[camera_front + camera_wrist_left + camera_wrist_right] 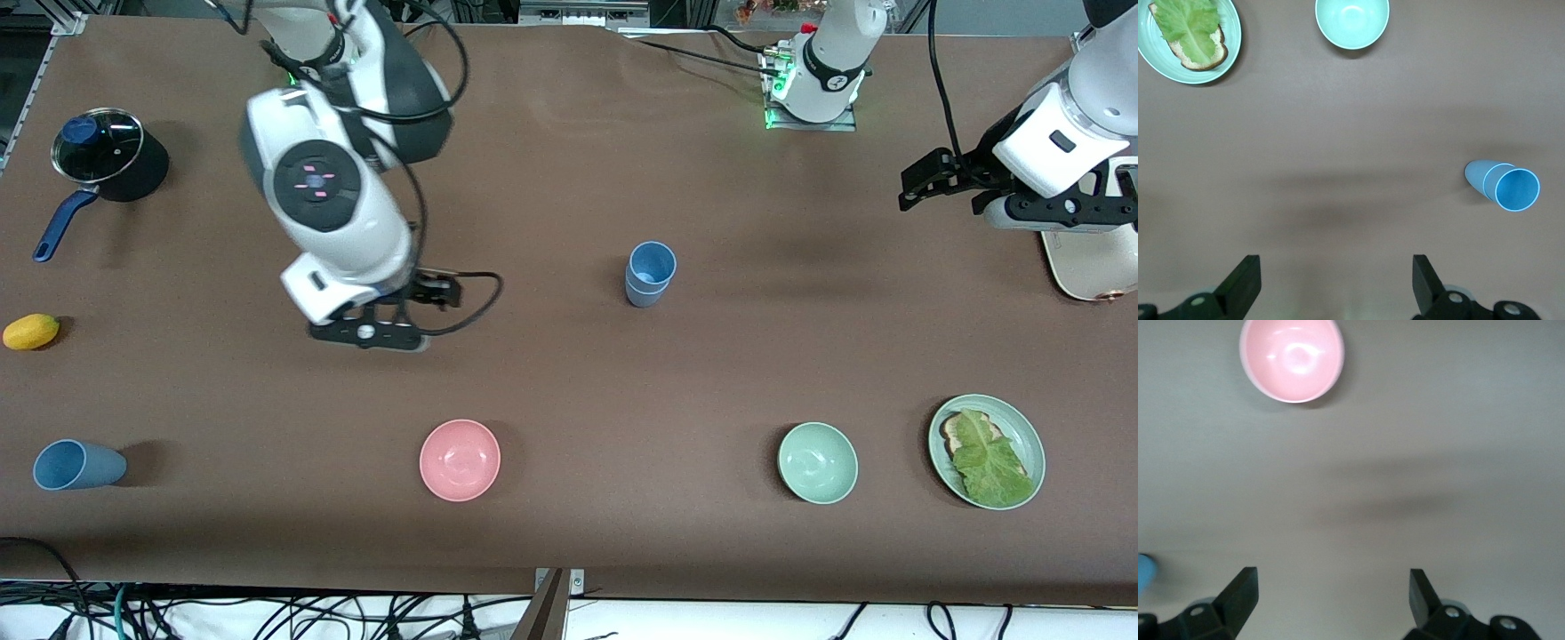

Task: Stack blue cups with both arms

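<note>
Two blue cups [650, 274] stand nested upright at the middle of the table; they also show in the left wrist view [1503, 185]. A third blue cup [76, 465] stands upright near the front edge at the right arm's end, and a sliver of the stack shows in the right wrist view [1143, 573]. My right gripper [364, 335] hangs open and empty over bare table between the stack and that cup, open in its wrist view [1333, 603]. My left gripper [909, 188] is open and empty over bare table toward the left arm's end, away from the stack, open in its wrist view [1337, 287].
A pink bowl [460, 460] and a green bowl [817, 462] sit near the front edge. A green plate [1029, 440] with bread and lettuce lies beside the green bowl. A lidded pot [98, 147] and a yellow fruit [31, 331] are at the right arm's end. A white appliance [1089, 262] sits under the left arm.
</note>
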Motion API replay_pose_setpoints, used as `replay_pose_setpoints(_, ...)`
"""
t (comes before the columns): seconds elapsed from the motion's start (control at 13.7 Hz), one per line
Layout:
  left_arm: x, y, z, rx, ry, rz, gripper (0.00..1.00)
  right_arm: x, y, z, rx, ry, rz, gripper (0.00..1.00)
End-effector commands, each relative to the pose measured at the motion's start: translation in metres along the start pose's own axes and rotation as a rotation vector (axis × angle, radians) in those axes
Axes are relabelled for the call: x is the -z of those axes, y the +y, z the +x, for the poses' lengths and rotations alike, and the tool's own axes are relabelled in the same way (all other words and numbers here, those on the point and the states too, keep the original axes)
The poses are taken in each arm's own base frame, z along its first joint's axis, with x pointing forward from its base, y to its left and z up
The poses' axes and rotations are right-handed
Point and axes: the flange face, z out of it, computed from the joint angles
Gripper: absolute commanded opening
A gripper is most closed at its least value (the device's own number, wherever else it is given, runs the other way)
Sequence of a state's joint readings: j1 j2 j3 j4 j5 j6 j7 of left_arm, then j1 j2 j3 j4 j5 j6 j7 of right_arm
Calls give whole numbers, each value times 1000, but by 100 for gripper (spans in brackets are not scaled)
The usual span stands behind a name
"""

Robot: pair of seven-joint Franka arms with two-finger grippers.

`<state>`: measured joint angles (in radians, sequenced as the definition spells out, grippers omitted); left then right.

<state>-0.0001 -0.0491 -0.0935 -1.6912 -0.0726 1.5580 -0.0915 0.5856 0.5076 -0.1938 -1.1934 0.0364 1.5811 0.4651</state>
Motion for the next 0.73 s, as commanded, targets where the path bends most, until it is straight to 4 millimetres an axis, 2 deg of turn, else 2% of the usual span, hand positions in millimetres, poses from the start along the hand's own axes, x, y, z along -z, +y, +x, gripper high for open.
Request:
replay_pose_setpoints(0.0,8,-1,-1,-19,0,25,100,13,95,-10,65,-53,64,100)
replay_pose_setpoints(0.07,8,-1,-1,-19,2,25,100,17,131,-11,68,-61,84,100)
replay_pose_setpoints(0.22,7,1,-1,-22,0,26,100,27,187,-15,73,-50,109,100)
replay_pose_setpoints(0.29,7,1,-1,-22,2,27,100,33,208,-17,69,-49,120,100)
replay_pose_setpoints(0.37,7,1,-1,-22,0,27,100,41,224,-25,62,-47,131,100)
replay_pose_setpoints(0.51,8,0,0,-20,2,27,100,55,241,-37,44,-28,145,100)
replay_pose_setpoints(0.66,8,0,0,-20,2,27,100,59,250,-42,37,-21,137,100)
